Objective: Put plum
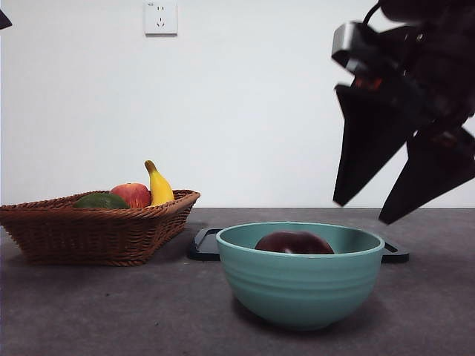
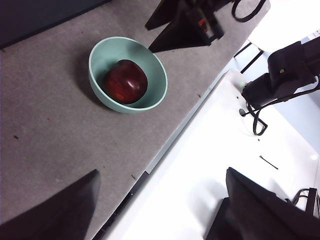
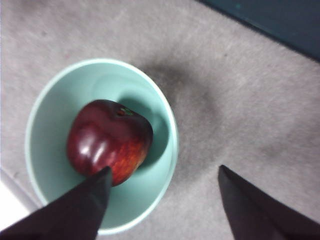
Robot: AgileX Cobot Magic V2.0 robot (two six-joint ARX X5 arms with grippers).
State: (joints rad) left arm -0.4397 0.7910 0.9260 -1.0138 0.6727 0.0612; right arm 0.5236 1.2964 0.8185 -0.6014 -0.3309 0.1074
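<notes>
We see the teal bowl (image 1: 300, 285) on the grey table (image 1: 111, 311), with the plum (image 1: 294, 243) inside it. Above the bowl's right side hangs the right gripper (image 1: 375, 211), jaws apart. Left of the bowl stands a wicker basket (image 1: 89, 230).

Plum (image 1: 294, 242) mostly hidden behind bowl rim (image 1: 300, 254); black tray (image 1: 202, 246) largely behind bowl.

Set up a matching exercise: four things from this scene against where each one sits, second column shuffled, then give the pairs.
Things:
1. plum
2. banana
3. right gripper
4. black tray

Places:
A. in the wicker basket
B. flat on the table, behind the bowl
C. inside the teal bowl
D. in the air above the bowl, fingers open

Pairs: 1-C, 2-A, 3-D, 4-B
</notes>
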